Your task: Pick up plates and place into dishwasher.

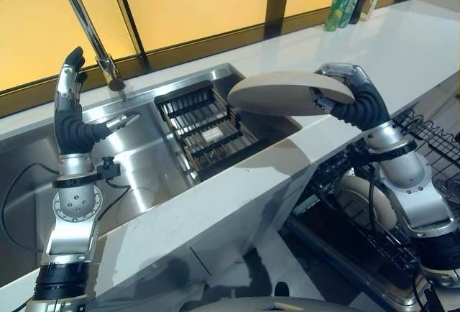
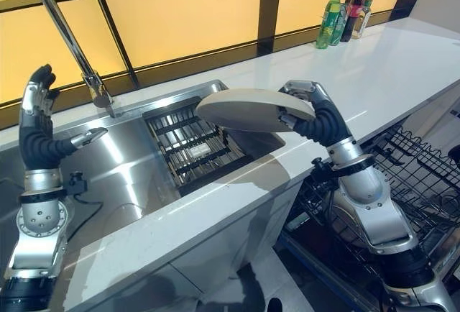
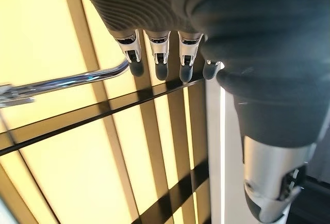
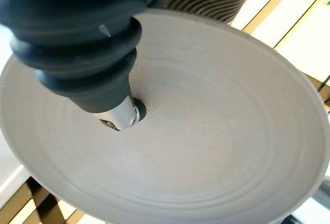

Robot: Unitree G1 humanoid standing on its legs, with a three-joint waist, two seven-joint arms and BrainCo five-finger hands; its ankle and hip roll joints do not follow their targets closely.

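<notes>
Over the sink rack [image 1: 205, 131], the right hand [image 1: 352, 96] pinches a plate [image 1: 287, 93].

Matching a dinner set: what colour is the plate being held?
Plain pale beige-grey plate, unpatterned; clearest in the right wrist view.

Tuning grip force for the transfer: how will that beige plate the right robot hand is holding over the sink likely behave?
The plate looks like stiff, glazed ceramic: probably slippery and fragile if dropped. The right robot hand pinches it at one edge, thumb pressed on its face, so its overhanging weight may lever it downward. Held tipped over the sink, it could slip.
</notes>
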